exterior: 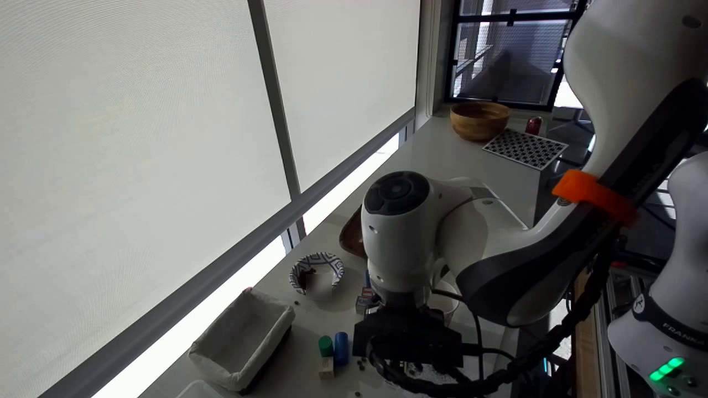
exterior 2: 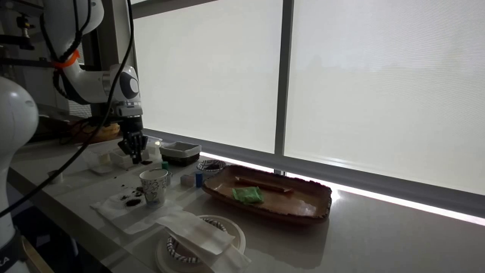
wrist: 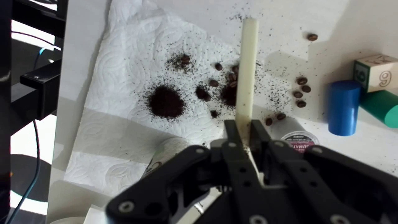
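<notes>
My gripper (wrist: 243,128) is shut on a long pale cream stick (wrist: 247,59) with dark specks near the fingers. In the wrist view the stick points away over a white paper towel (wrist: 115,65) with a dark heap of ground coffee (wrist: 166,102) and scattered beans (wrist: 301,81). A coffee pod (wrist: 300,140) stands upright right of the fingers. A paper cup (wrist: 168,152), partly hidden by the gripper, is to the left; it also shows in an exterior view (exterior 2: 153,187). The gripper (exterior 2: 135,159) appears above the table there; the stick cannot be made out.
A blue cylinder (wrist: 344,109), a green cylinder (wrist: 382,107) and a letter block (wrist: 379,72) lie together. A lined basket (exterior: 238,331), a patterned bowl (exterior: 318,260) and a brown tray (exterior 2: 303,209) with a green packet (exterior 2: 248,194) are nearby. Stacked plates (exterior 2: 238,237) are near the towel.
</notes>
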`<state>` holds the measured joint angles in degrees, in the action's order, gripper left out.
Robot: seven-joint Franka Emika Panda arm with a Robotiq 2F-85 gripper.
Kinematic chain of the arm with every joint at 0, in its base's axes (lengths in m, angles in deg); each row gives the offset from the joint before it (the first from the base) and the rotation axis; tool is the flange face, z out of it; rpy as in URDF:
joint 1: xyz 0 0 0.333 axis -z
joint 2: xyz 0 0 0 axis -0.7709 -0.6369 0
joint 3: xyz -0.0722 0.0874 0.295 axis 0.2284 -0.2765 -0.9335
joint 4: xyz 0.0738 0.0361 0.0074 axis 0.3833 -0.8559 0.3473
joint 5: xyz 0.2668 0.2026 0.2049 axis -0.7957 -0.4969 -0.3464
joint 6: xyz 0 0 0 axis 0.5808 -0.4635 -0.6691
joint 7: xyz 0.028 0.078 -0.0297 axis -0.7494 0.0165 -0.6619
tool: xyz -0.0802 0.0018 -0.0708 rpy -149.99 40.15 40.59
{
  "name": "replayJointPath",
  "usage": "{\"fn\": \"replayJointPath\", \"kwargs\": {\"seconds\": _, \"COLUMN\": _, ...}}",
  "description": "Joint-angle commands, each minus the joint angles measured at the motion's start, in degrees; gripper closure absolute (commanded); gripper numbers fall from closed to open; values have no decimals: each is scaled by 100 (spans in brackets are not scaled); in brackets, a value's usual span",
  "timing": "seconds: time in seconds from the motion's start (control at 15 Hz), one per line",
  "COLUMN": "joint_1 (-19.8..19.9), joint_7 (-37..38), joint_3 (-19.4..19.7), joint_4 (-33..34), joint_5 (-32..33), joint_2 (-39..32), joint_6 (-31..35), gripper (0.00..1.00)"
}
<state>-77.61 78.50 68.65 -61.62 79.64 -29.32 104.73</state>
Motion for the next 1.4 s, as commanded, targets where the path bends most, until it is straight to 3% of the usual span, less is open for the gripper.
{"fn": "replayJointPath", "kwargs": {"seconds": 0.0, "joint_1": 346, "joint_7": 191, "joint_3": -298, "joint_4": -615, "joint_5": -33, "joint_2": 813, "joint_6": -28, "gripper": 96}}
{"fn": "replayJointPath", "kwargs": {"seconds": 0.33, "joint_1": 806, "joint_7": -5, "joint_3": -515, "joint_4": -1212, "joint_5": -197, "joint_2": 1582, "joint_6": 133, "gripper": 96}}
{"fn": "replayJointPath", "kwargs": {"seconds": 0.6, "joint_1": 1059, "joint_7": -652, "joint_3": -530, "joint_4": -1497, "joint_5": -676, "joint_2": 1818, "joint_6": 473, "gripper": 96}}
{"fn": "replayJointPath", "kwargs": {"seconds": 0.87, "joint_1": 1104, "joint_7": -2040, "joint_3": -392, "joint_4": -1712, "joint_5": -1953, "joint_2": 1821, "joint_6": 989, "gripper": 96}}
{"fn": "replayJointPath", "kwargs": {"seconds": 1.33, "joint_1": 1204, "joint_7": -3793, "joint_3": -269, "joint_4": -1782, "joint_5": -3736, "joint_2": 1870, "joint_6": 759, "gripper": 96}}
